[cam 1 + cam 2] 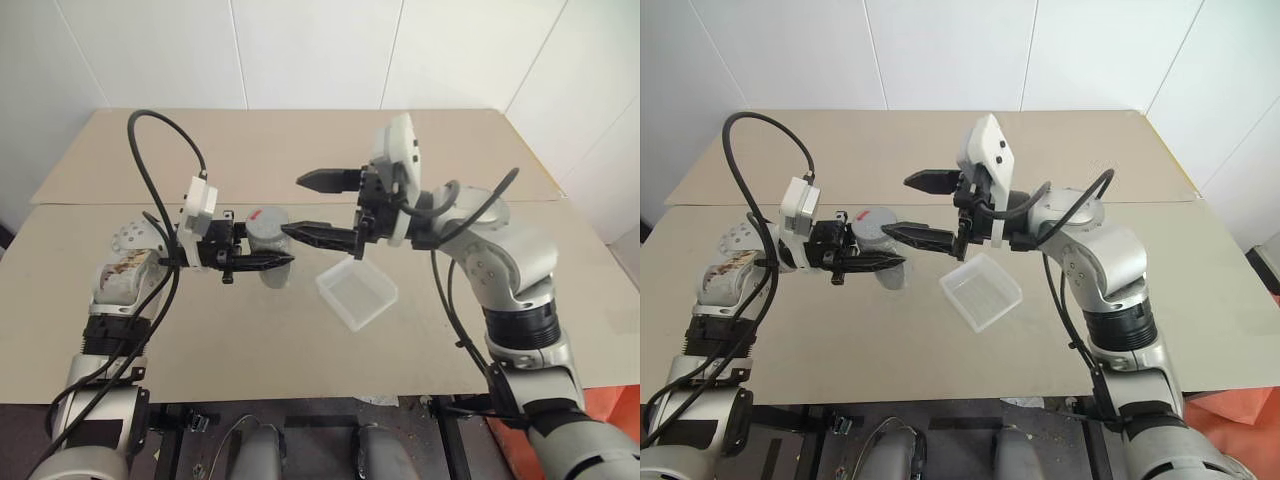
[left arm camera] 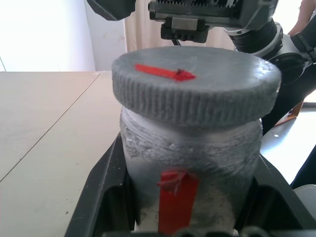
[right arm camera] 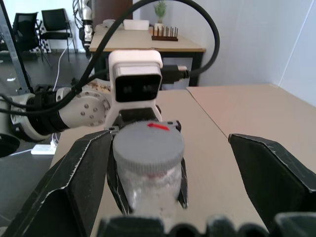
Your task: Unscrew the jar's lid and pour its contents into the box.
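Note:
My left gripper (image 1: pixel 272 250) is shut on the jar (image 1: pixel 274 272) and holds it about upright above the table, left of the box. The jar's frosted body (image 2: pixel 190 163) with its red mark sits between the black fingers (image 2: pixel 106 190). The grey ribbed lid (image 2: pixel 195 89), marked with a red stripe, is on the jar. My right gripper (image 1: pixel 291 205) is open and points at the lid (image 3: pixel 148 145), one finger on each side, the nearer tip close to its rim. The box (image 1: pixel 356 293), a translucent white tray, lies on the table below the right gripper. The contents are hidden inside the jar.
The beige table (image 1: pixel 200 340) is made of two boards with a seam across it (image 1: pixel 100 204). White walls stand behind it, and its front edge (image 1: pixel 300 397) runs close to me. Black cables loop over both arms.

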Controlling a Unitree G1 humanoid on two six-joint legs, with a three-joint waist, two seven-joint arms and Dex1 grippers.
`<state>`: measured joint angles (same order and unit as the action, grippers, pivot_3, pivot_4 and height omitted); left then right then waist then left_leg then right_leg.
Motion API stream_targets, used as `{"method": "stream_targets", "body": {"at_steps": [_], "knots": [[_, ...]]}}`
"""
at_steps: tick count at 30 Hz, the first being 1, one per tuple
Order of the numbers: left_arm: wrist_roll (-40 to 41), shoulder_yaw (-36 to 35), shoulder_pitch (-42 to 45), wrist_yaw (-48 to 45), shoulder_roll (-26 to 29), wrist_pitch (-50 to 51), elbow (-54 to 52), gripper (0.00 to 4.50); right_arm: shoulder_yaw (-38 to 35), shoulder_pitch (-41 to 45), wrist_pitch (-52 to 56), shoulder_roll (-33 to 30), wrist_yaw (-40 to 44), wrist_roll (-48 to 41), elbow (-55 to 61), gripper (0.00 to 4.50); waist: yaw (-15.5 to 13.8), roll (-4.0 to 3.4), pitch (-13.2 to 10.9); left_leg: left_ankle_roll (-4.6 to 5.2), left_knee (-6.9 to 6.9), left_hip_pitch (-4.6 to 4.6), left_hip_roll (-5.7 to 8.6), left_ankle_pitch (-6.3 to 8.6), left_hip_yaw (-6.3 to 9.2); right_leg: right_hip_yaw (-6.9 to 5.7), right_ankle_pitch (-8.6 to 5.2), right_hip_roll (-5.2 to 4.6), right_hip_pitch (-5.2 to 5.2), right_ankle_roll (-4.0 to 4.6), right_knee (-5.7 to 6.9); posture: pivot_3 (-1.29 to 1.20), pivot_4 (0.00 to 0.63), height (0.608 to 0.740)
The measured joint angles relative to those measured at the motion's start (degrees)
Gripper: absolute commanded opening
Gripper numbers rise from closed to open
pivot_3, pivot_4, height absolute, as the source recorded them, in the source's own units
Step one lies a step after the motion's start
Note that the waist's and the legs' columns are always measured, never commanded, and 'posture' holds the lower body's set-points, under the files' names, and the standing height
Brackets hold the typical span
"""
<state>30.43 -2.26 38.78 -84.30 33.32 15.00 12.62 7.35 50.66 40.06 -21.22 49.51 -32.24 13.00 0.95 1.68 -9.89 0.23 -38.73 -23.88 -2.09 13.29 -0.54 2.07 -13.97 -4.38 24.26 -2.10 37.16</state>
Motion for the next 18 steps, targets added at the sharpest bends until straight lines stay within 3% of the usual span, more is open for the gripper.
{"method": "stream_targets", "body": {"at_steps": [18], "knots": [[-0.1,0.95,1.49,-0.39,-1.09,-0.1,1.67,1.95,5.26,2.82,-0.46,4.74,-3.43,5.38,-3.85,4.42,0.03,0.0,0.0,0.0,0.0,0.0,0.01,0.0,0.01,-0.01,0.0,-0.01,0.0,0.0,0.0,0.0,0.15,0.74]]}}
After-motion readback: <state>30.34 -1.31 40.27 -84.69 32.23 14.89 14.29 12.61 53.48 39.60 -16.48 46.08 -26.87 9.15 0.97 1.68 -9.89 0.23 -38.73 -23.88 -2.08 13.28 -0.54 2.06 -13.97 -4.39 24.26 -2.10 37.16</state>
